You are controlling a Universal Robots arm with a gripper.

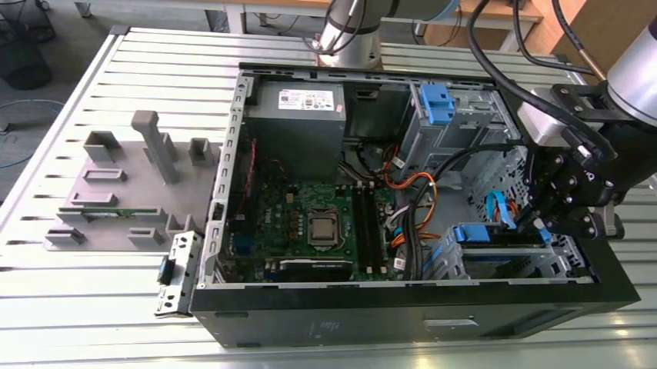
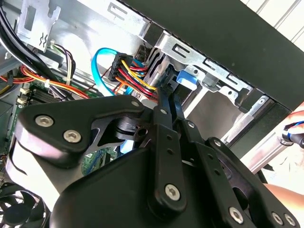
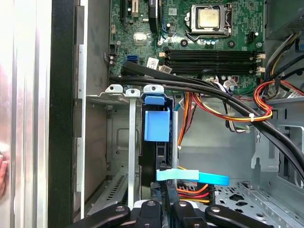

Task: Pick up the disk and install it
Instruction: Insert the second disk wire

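The black, bolted tool (image 1: 542, 223) hangs inside the open computer case (image 1: 411, 323), its fingers clenched beside the blue-framed disk (image 3: 156, 126) seated upright in the metal bay (image 3: 118, 142).

Black linkage tool (image 2: 164, 102), silver screws, black cables, silver arm (image 1: 349, 31)

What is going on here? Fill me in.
A robot arm's black claw is reaching into the open black computer case, down at the metal drive cage in its corner. The disk with the blue plastic carrier frame sits upright in a cage slot, directly in front of the claw. Orange, red and yellow cables run close by.
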